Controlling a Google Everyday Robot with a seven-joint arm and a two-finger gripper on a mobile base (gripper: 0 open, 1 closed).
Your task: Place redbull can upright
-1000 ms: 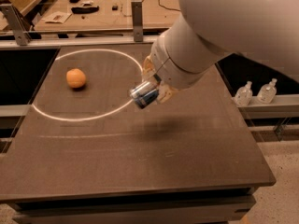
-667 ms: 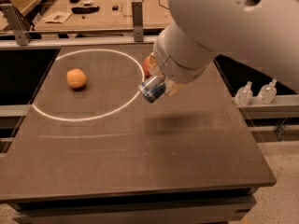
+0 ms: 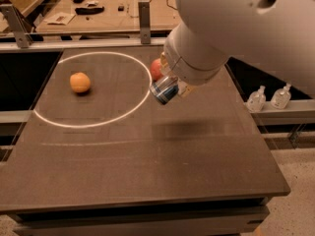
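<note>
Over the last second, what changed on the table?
The gripper, shut on the can, carried it a little up and to the right in the picture. The can hangs tilted above the table. The move uncovered a red fruit behind the arm. The orange stayed put inside the white ring. Nothing was let go.

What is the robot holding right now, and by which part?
The gripper, above the table, holds the redbull can tilted in the air by its far end; the near end sticks out free.
</note>
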